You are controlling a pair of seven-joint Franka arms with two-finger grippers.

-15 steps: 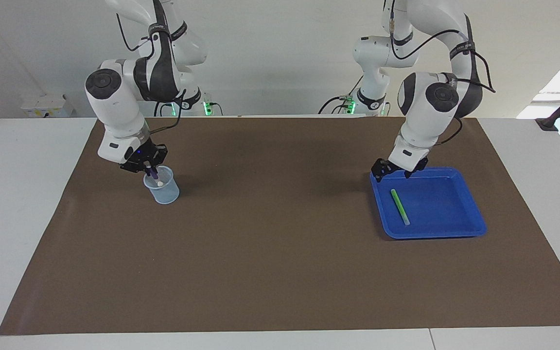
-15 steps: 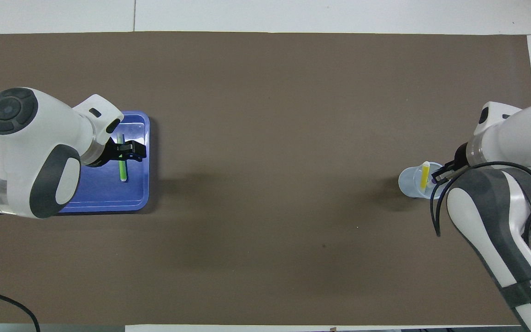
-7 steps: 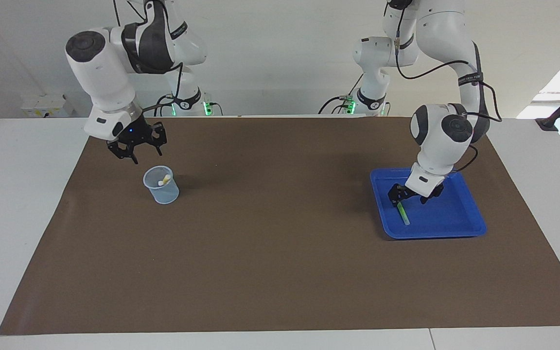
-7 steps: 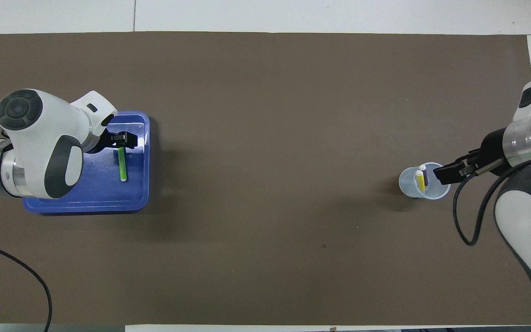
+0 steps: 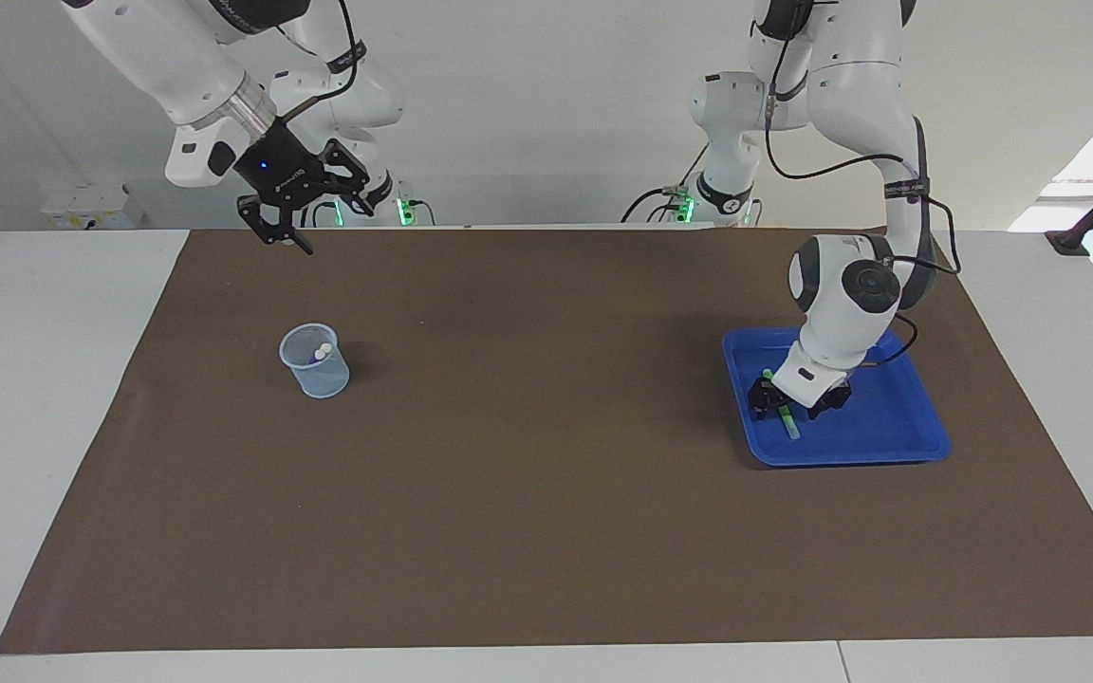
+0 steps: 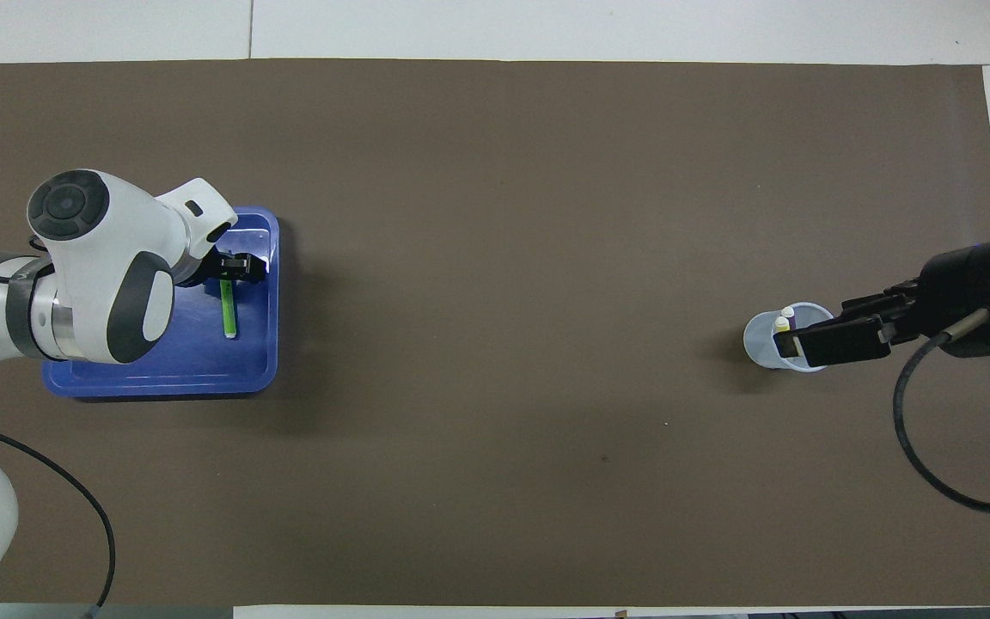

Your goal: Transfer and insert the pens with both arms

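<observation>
A robotics lab, plainly: two white robot arms [image 5: 850, 285] bolted at a white table [image 5: 34, 398] with a brown mat [image 5: 546, 531], bare walls.

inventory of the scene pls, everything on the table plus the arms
brown rectangular table mat: 1, brown, covers most of the white table.
blue plastic tray: 1, blue, toward the left arm's end.
green marker pen: 1, green, lying in the tray.
clear plastic cup: 1, clear bluish, toward the right arm's end.
yellow marker pen: 1, yellow, standing in the cup.
purple marker pen: 1, purple, standing in the cup.
left gripper: 1, black, down in the tray, astride the green pen.
right gripper: 1, black, open, raised above the cup.
</observation>
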